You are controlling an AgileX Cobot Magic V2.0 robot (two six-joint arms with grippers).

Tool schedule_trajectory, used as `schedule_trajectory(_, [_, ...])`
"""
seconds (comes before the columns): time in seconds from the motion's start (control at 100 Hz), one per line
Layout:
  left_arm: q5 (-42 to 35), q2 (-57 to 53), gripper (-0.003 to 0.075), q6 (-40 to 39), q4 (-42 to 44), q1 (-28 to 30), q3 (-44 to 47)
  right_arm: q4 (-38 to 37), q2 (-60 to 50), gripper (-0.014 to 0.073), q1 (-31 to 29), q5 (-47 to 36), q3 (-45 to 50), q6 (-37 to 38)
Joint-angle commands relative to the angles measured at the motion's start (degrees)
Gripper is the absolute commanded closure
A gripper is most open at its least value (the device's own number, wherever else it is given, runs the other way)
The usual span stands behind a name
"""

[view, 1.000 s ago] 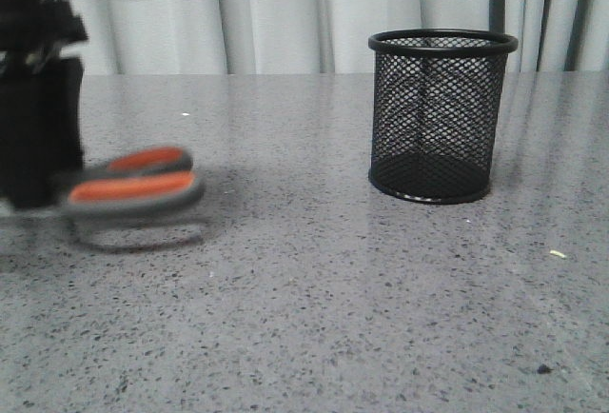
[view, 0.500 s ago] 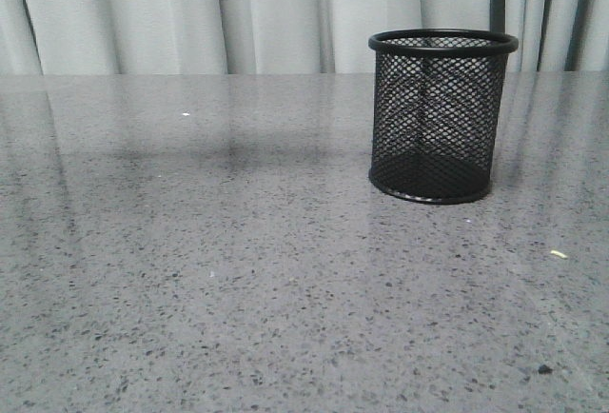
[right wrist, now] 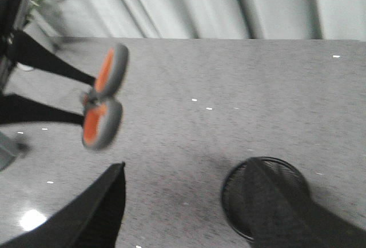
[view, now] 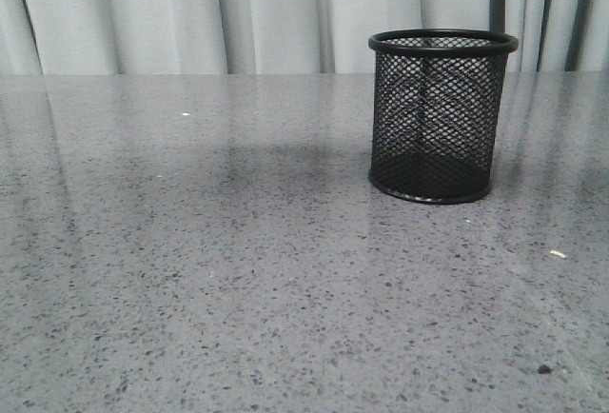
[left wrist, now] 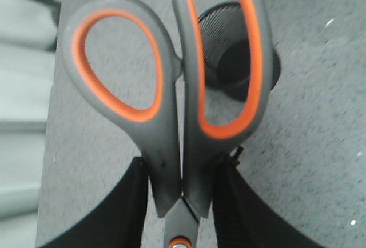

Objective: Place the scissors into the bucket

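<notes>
The black wire-mesh bucket [view: 442, 118] stands upright on the grey table, right of centre in the front view. No gripper or scissors show in that view. In the left wrist view my left gripper [left wrist: 183, 171] is shut on the scissors [left wrist: 166, 139] just below the orange-lined handles, held high in the air. The bucket [left wrist: 226, 59] lies far below, seen through one finger loop. The blades are hidden. In the right wrist view the scissors [right wrist: 106, 96] hang in the left gripper [right wrist: 86, 98]. My right gripper [right wrist: 186, 168] is open and empty above the bucket [right wrist: 234, 199].
The speckled grey table [view: 238, 270] runs back to pale curtains [view: 266, 13]. A few small crumbs lie on it near the front right [view: 558, 254]. A soft shadow lies on the table left of the bucket.
The left gripper with the scissors, low at the left of the front view earlier, has risen out of that view. The shadow on the table has drifted toward the bucket.
</notes>
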Motion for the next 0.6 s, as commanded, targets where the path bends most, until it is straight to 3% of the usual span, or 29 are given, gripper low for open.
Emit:
schedule_trajectory(0.0, [-1.4, -2.3, 0.0739, -0.7, -1.8, -2.9, -2.1, 7.1, 1.7, 0.0189, 0.2, -1.6, -2.8, -2.5])
schedule_trajectory(0.28, [-5.5, -2.3, 0.0739, -0.7, -1.7, -8.6, -2.1, 14.6, 5.0, 0.0189, 0.2, 1.8, -3.8, -5.0])
schedule_trajectory(0.59, [-7.4, -2.3, 0.0739, -0.7, -1.7, -9.6, -2.1, 19.5, 7.2, 0.0189, 0.2, 4.5, -3.8, -7.5])
